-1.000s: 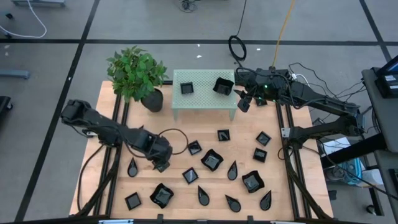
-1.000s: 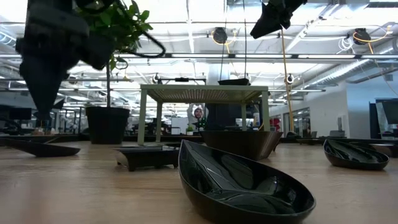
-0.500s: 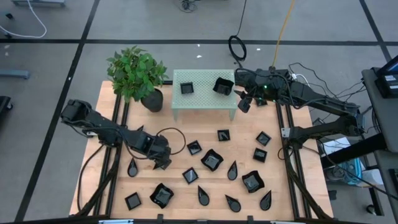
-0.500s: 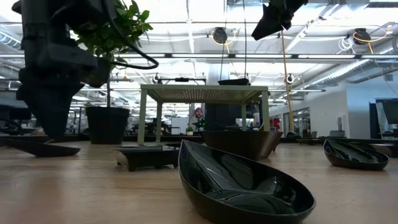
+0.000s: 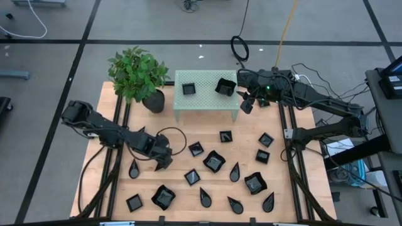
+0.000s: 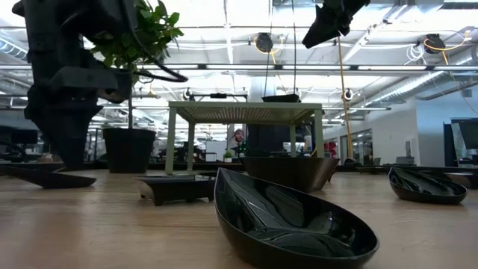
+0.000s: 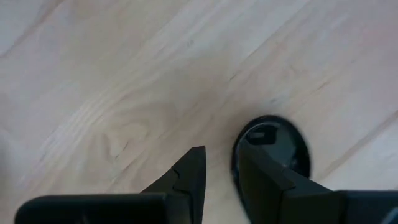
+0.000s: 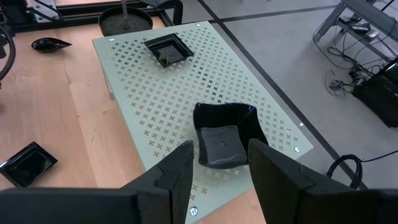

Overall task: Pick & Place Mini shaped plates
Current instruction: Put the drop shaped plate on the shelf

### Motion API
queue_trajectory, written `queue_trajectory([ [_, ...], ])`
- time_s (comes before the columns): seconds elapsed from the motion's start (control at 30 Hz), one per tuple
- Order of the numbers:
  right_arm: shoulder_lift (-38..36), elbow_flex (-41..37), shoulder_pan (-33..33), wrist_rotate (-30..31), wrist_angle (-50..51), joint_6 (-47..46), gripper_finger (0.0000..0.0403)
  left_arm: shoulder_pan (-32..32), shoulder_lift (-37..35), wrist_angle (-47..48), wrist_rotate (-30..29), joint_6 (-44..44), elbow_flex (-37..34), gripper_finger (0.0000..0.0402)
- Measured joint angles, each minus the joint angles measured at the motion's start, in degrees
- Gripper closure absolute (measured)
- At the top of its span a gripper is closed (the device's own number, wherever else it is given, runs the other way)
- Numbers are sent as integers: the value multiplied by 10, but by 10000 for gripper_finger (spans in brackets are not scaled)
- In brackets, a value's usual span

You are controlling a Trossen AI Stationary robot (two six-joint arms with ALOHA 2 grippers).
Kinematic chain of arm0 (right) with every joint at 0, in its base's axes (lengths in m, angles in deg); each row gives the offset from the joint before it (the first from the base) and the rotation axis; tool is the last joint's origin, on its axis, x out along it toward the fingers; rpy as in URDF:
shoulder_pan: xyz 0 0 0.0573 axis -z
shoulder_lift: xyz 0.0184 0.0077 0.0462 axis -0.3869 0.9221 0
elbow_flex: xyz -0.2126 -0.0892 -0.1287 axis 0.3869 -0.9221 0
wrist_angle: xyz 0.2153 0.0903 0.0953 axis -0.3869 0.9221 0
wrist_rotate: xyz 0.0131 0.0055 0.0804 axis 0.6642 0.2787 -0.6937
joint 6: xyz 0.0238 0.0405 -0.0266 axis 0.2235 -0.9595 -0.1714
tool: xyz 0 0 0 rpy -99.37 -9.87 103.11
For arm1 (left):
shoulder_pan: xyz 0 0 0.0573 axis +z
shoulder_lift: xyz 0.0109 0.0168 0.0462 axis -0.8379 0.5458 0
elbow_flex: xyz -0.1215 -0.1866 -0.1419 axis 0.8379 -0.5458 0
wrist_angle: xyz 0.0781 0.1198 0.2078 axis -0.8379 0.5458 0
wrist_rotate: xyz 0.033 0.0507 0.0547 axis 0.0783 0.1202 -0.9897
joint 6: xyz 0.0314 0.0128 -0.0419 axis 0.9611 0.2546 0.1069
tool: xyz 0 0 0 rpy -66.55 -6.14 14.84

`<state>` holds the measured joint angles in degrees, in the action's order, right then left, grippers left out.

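Overhead, my left gripper (image 5: pixel 163 161) has crept toward the teardrop plate (image 5: pixel 134 168); low, it has sunk tableward; at my wrist, parted fingers (image 7: pixel 193 177) straddle its rim, so grasping looks imminent.

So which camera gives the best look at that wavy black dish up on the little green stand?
The right wrist view: the wavy-edged dish fills the middle. The high view shows it tiny on the perforated stand; the low view shows only its edge; the left wrist view misses it.
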<state>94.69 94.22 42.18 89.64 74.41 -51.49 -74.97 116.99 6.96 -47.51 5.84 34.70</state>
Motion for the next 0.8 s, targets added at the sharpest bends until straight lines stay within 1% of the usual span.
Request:
queue_trajectory([
  [0.2, 0, 0, 0, 0, 0, 0, 261, -5, 36, -11, 62, 1, -4, 309],
  [0.4, 0, 0, 0, 0, 0, 3, 261, -9, 67, -31, 65, 1, -2, 309],
  [0.57, 0, 0, 0, 0, 0, 12, 261, -8, 71, -41, 66, 4, -2, 312],
  [0.63, 0, 0, 0, 0, 0, 12, 261, -8, 64, -45, 67, 5, -3, 327],
  [0.73, 0, 0, 0, 0, 0, 13, 261, -8, 52, -51, 70, 5, -4, 376],
  [0.8, 0, 0, 0, 0, 0, 13, 261, -6, 40, -53, 72, 0, -5, 392],
])
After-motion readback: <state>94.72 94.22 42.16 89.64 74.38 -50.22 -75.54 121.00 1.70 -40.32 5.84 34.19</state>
